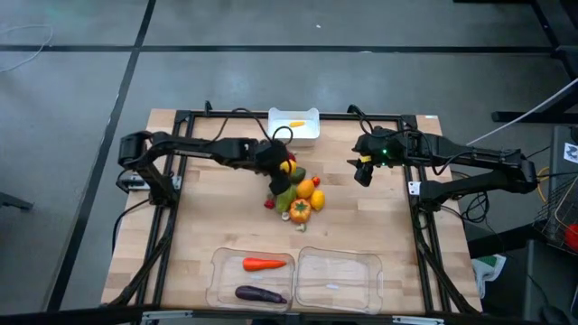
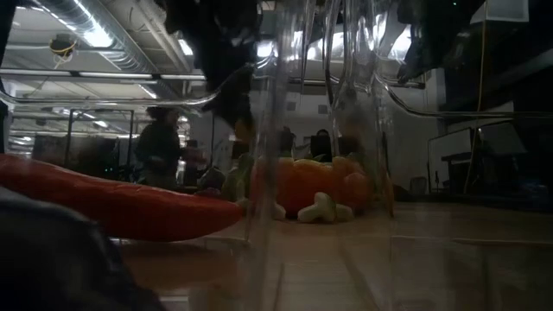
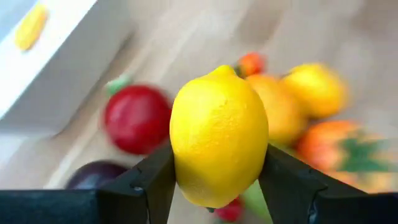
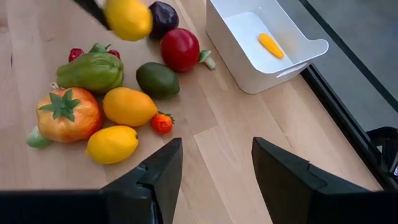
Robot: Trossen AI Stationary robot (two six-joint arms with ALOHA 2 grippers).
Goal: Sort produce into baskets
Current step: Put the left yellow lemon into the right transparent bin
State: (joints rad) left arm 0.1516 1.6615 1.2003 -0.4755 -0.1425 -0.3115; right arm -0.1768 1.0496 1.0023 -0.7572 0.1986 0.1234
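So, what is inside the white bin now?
The white bin holds one small yellow-orange piece lying on its floor. Nothing else shows inside; the near wall hides a little of the floor.

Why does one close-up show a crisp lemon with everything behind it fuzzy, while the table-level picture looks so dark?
Left wrist view: the lemon sits close and sharp; the apple behind blurs. Low view: bright ceiling lights backlight it, and a clear tray wall distorts the carrot.

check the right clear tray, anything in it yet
No, the right clear tray holds nothing, while the carrot and eggplant lie in the left clear tray.
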